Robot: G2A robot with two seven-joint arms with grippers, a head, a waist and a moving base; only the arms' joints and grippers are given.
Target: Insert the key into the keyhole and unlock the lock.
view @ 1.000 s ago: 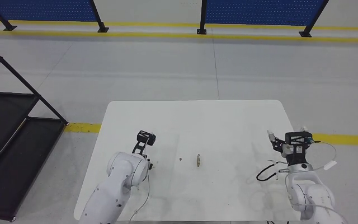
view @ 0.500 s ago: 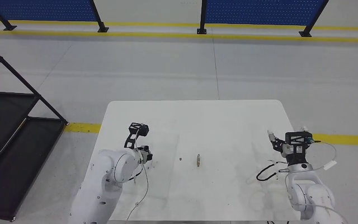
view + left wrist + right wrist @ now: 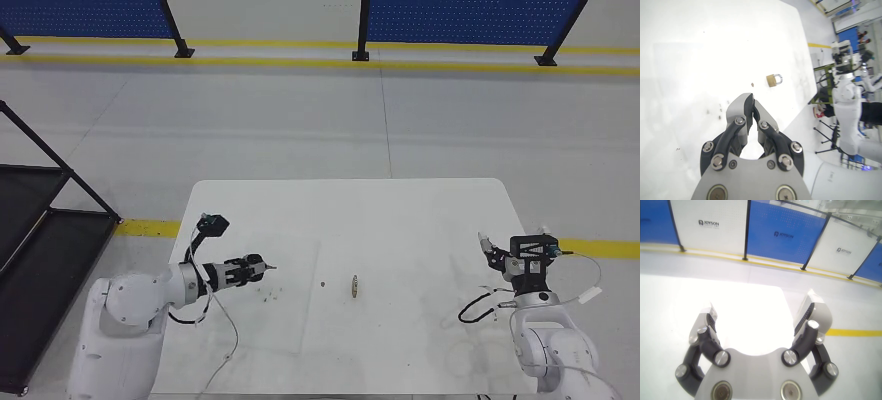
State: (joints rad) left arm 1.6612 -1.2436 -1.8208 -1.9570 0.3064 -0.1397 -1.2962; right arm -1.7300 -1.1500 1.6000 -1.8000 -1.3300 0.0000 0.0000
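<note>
Left hand (image 3: 753, 97) was clenched, seemingly on the key (image 3: 753, 95) (a mere sliver showed); right hand (image 3: 761, 315) hung released. Insertion, I judged, required the lock (image 3: 773, 80) steadied, blade squared to it.

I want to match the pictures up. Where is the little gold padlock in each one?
Top view: padlock near the middle of the white table.
Left wrist view: lying just beyond the left gripper tips.
Right wrist view: faces the table's far corner and blue fence instead.
Shared landmark: that white table.
</note>
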